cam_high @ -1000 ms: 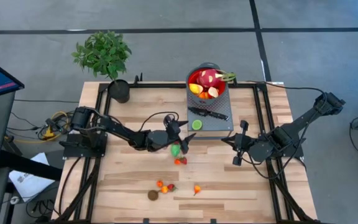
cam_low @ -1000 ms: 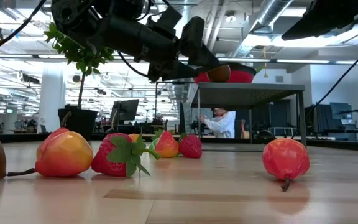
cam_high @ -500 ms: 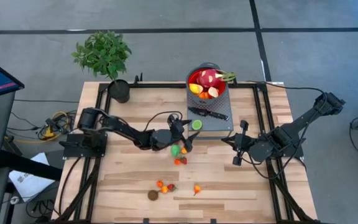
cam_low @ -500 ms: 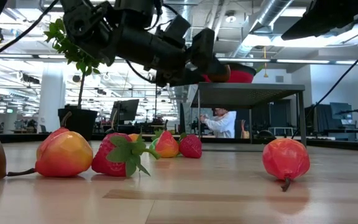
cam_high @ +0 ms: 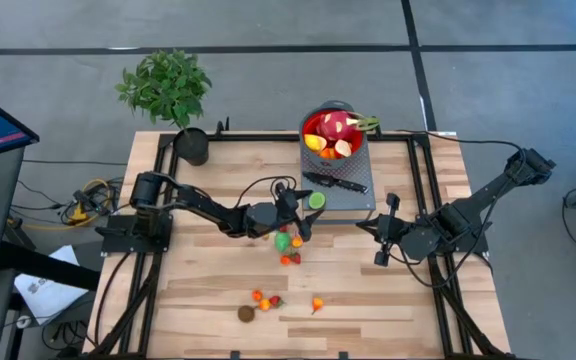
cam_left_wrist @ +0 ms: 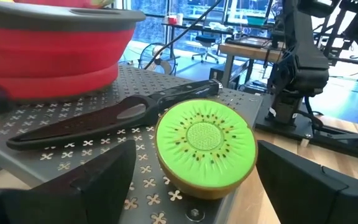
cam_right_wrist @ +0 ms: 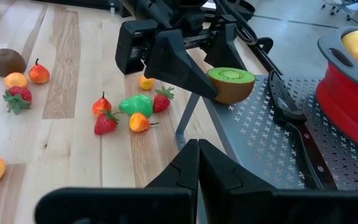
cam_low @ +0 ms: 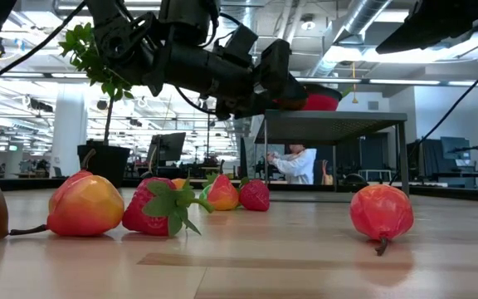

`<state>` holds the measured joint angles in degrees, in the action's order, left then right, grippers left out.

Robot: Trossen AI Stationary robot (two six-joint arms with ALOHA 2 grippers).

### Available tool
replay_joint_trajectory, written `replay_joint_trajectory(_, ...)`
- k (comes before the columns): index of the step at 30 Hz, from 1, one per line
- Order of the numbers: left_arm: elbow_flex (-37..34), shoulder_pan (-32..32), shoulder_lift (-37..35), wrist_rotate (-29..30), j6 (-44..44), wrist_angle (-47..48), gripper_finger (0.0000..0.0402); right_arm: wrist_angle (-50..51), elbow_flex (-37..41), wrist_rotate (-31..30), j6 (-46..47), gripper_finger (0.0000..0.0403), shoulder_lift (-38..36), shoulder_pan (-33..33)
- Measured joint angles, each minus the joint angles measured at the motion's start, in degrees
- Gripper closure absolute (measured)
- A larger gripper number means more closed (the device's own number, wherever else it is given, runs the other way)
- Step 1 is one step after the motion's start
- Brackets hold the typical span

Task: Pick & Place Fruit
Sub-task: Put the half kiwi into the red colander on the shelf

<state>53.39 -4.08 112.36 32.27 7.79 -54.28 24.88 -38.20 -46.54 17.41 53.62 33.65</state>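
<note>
Your left gripper (cam_left_wrist: pixel 194 180) has its fingers (cam_left_wrist: pixel 98 177) spread wide on either side of the kiwi half (cam_left_wrist: pixel 205 147), which sits cut face up at the near edge of the grey perforated tray (cam_high: pixel 353 198), just below centre in the high view. Close off-centre and one finger may nudge it off the tray edge onto the tabletop (cam_high: pixel 368 290), or drag the knife (cam_left_wrist: pixel 110 115) lying just behind it. The right gripper (cam_high: pixel 382 240) waits at centre right, fingers together, holding nothing.

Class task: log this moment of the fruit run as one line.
left gripper: open, around kiwi half on grey platform | right gripper: shut, waiting | bowl: holds fruit
</note>
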Motion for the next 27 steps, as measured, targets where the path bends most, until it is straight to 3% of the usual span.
replay_joint_trajectory(6,0.0,0.0,0.0,0.0,0.0,-0.1,0.0088,0.0,0.0,0.0,0.0,0.0403,0.0,0.0)
replay_joint_trajectory(21,0.0,0.0,0.0,0.0,0.1,-0.2,0.0176,0.0,0.0,0.0,0.0,0.0403,0.0,0.0)
replay_joint_trajectory(27,0.0,0.0,0.0,0.0,0.2,-0.2,0.0185,0.0,0.0,0.0,0.0,0.0403,0.0,0.0)
